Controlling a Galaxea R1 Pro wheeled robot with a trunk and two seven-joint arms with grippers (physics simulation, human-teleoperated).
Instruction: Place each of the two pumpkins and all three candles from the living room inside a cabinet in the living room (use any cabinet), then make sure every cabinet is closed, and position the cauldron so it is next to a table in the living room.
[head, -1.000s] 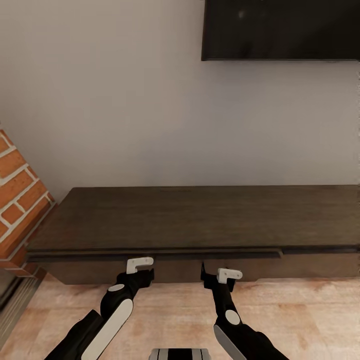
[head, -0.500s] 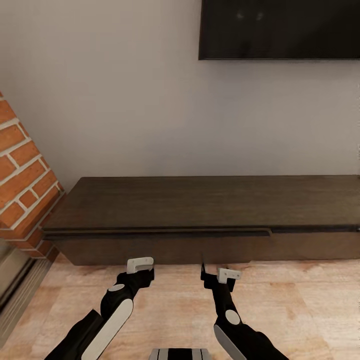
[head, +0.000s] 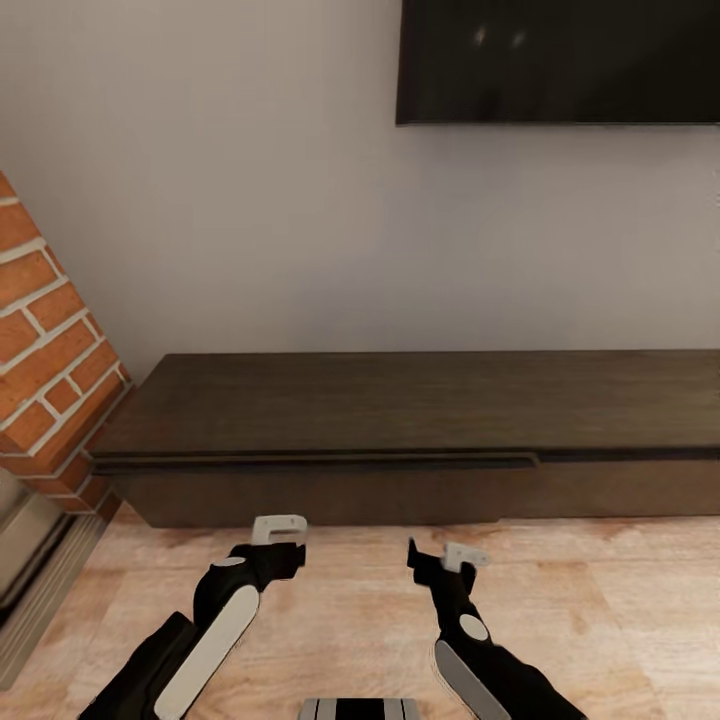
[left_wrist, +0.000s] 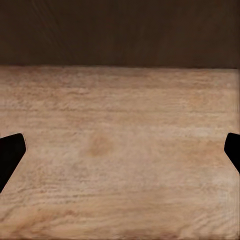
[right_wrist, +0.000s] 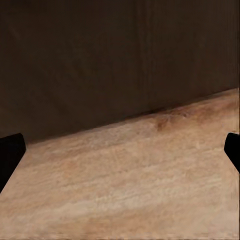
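While the robot faces the wall, the head view runs left to right as follows. At 9 o'clock, a brick column (head: 45, 360) fills the left edge; it takes up about the same share of the picture as half a second ago, far more than one second ago. From 9 to 3 o'clock, the cabinet (head: 420, 440) spans the middle band, a long low dark-brown unit against the pale wall (head: 220, 200). Its left front panel sits very slightly proud of the right one, with a thin dark gap under the top edge; no drawer interior shows. Compared with one second ago the cabinet lies higher and further off in the picture, and more floor (head: 620, 600) is exposed before it: the whole scene has shifted, so the camera moved, not the furniture. At 1 o'clock, a black screen (head: 560, 60) hangs on the wall.

At 7 o'clock, left gripper (head: 278, 540), held over bare floor short of the cabinet. Left wrist view: fingertips (left_wrist: 11, 155) far apart at the picture's edges, jaws wide, nothing between them. At 5 o'clock, right gripper (head: 440, 556), now slightly lower than half a second ago. Right wrist view: fingertips (right_wrist: 10, 156) likewise spread wide, empty, with cabinet front and floor beyond.
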